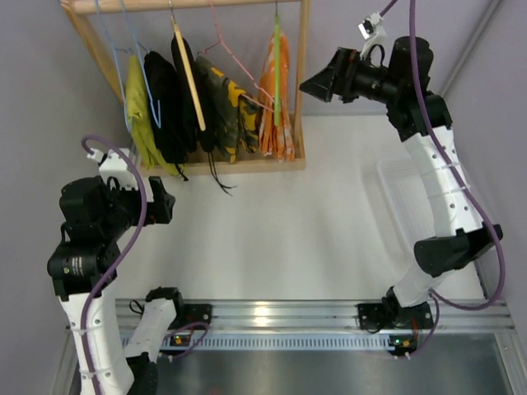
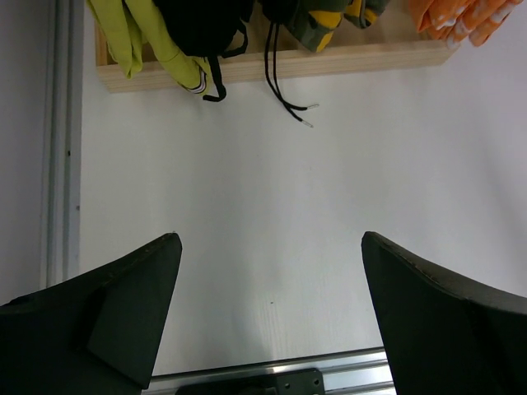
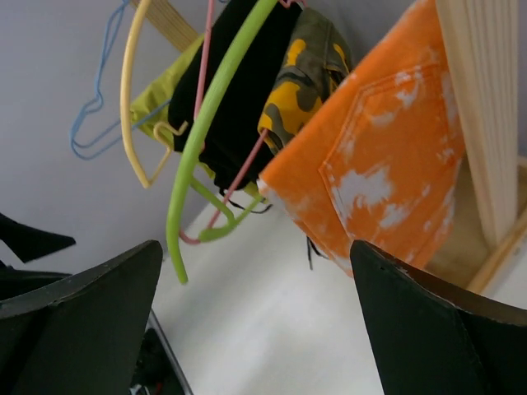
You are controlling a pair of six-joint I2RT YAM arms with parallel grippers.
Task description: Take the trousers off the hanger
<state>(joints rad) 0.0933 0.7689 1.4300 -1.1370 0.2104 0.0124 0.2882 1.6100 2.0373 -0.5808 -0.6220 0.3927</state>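
Closest to our right wrist lens, the two dark fingers of the right pincer (image 3: pixel 255 247) stand wide apart with nothing between them. Ahead of it and over toward its right finger hang the bright orange cloth trousers with pale blotches (image 3: pixel 387 164), a back pocket facing us. Ahead and toward its left finger curves the thin lime-green plastic hanger (image 3: pixel 210 107), its arched arm ending above the white surface (image 3: pixel 272 329). Neither touches the pincer. Beyond the right finger rises the pale wooden rack (image 3: pixel 482 99), with its post just beside the trousers. Behind the green hanger we see a yellow-and-black camouflage garment (image 3: pixel 300 74), a black garment (image 3: pixel 239 82), a pink wire hanger (image 3: pixel 203 58), a pale yellow hanger (image 3: pixel 125 90) and a blue wire hanger (image 3: pixel 90 107).

From above, the right pincer (image 1: pixel 317 85) is raised just outside the rack's right post, its tips pointing at the trousers (image 1: pixel 276 115), which hang under the green hanger (image 1: pixel 277 66) at the rail's right end.

Our left pincer (image 2: pixel 272 239) is also spread apart and empty, high over the surface. Well ahead of it lies the rack's base board, with a yellow-green garment (image 2: pixel 123 33) ahead-left and black drawstrings (image 2: pixel 284 95) trailing onto the surface. The trousers' hem (image 2: pixel 461 16) shows far ahead to its right, well apart from it.
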